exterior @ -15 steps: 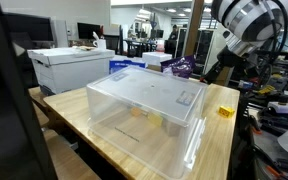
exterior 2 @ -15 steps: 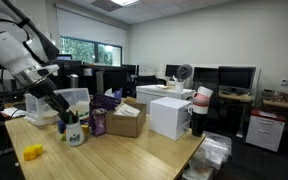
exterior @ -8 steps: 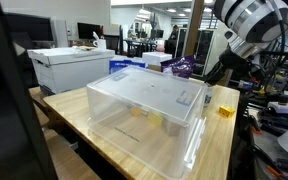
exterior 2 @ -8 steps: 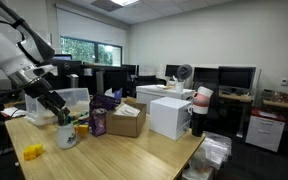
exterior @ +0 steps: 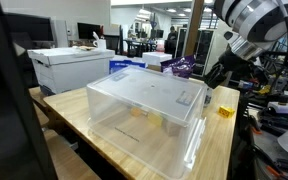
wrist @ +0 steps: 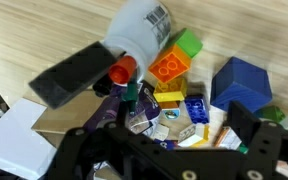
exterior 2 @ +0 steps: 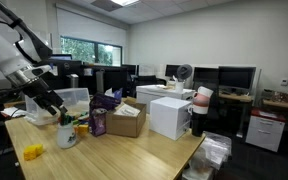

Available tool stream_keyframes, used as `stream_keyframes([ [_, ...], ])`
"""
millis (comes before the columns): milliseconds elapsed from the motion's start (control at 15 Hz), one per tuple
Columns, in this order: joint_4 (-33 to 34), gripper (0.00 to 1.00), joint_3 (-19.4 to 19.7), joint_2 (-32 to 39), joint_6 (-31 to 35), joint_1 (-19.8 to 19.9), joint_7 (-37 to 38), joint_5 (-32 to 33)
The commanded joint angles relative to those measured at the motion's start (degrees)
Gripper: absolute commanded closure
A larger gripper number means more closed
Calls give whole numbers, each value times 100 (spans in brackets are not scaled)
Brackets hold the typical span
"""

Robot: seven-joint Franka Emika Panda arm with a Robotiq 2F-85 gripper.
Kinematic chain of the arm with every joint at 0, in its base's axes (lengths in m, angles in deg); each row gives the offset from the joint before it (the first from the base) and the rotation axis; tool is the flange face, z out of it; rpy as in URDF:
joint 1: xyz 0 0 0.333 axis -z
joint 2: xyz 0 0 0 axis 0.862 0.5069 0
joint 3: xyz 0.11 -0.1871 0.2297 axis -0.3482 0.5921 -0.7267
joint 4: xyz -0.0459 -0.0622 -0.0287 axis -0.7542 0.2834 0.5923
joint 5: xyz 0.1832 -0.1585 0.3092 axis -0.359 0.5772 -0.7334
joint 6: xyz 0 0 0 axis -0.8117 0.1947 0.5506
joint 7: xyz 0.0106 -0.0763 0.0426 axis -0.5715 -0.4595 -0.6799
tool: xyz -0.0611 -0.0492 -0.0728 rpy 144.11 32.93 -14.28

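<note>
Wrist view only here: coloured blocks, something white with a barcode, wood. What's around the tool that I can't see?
Observer: The tool hangs close above a white cup on the wooden table.
Operator: Next to the cup?
Observer: A purple cylindrical container stands close beside it.
Operator: Farther out?
Observer: A large clear plastic bin takes up much of the table, and a small yellow block lies apart from it.

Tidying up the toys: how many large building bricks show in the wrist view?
4: an orange brick by the white bottle, a green brick beside it, a yellow brick just below the orange one, a blue brick further right. Smaller pieces crowd below; others may be hidden.
</note>
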Motion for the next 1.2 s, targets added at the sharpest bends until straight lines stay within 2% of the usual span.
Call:
stream_keyframes([
  [0, -64, 0, -487, -76, 3, 564, -645, -480],
  [67, -57, 0, -564, -121, 7, 635, -712, -527],
  [267, 36, 0, -569, -406, 4, 458, -818, -561],
  [467, 182, 0, -319, -484, -3, 122, -827, -678],
  [600, 288, 0, -33, -422, -6, -299, -324, -360],
  [933, 751, 0, 1059, -414, -10, -1548, 543, -386],
  [1133, 957, 0, 1557, -493, -9, -2052, 1137, -398],
])
